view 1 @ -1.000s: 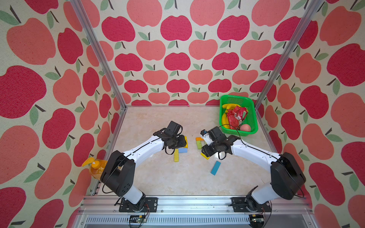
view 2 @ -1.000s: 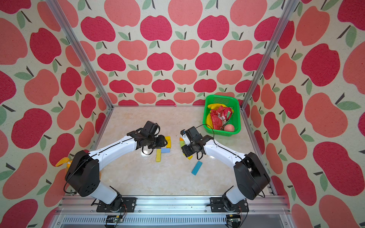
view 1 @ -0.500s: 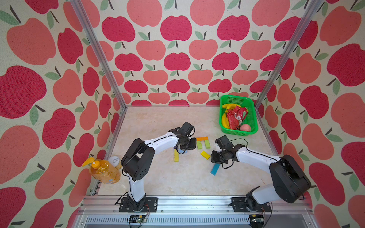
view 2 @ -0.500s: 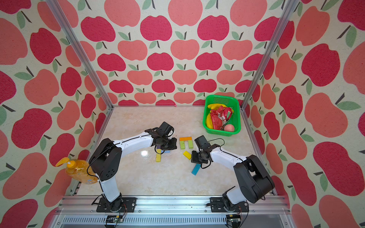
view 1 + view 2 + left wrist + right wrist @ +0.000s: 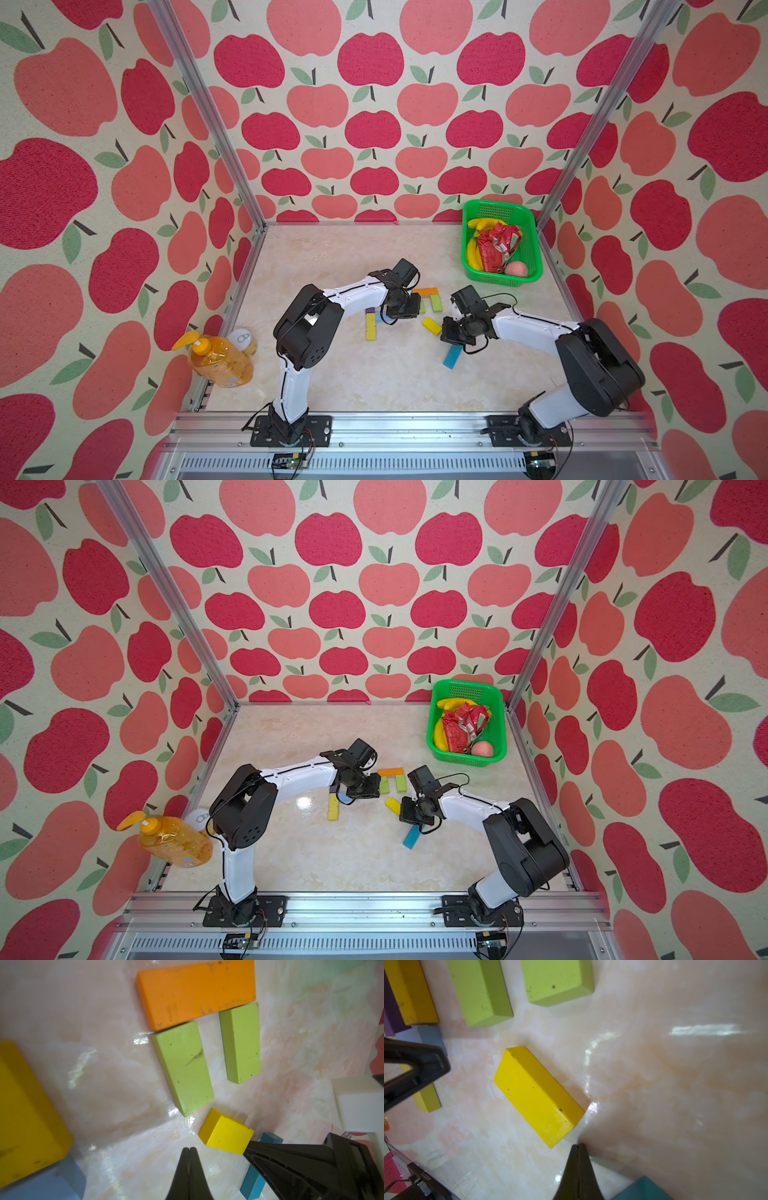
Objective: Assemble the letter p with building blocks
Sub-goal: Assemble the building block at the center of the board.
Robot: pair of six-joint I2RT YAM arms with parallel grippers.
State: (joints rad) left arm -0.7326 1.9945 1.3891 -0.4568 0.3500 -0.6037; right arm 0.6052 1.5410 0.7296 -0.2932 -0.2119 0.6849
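On the surface (image 5: 353,257), one letter is part built. An orange block (image 5: 428,291) lies crosswise as the top bar. At its 6 o'clock, a green block (image 5: 184,1068) and a second green block (image 5: 242,1043) butt against it side by side with a gap between them, making an arch open at the bottom. The short yellow block (image 5: 432,326) lies loose and skewed at 6 o'clock of the green pair, apart from both. The blue block (image 5: 452,356) lies further out, at about 5 o'clock of the yellow one, and touches nothing. Judging from this, the bowl needs its bottom closed and the stem needs lengthening, so roughly two of the five pieces are left to place. At 9 o'clock of the arch, a long yellow block (image 5: 371,326), a purple block (image 5: 391,1016) and a light blue block (image 5: 428,1035) sit close together. The left arm covers part of that group in both top views, so whether it forms a finished letter cannot be told. The left tool (image 5: 189,1150) has its tips pressed together and holds nothing, low over bare surface near the short yellow block. The right tool (image 5: 578,1147) is likewise closed and empty, its tips just beside that block's nearest corner.
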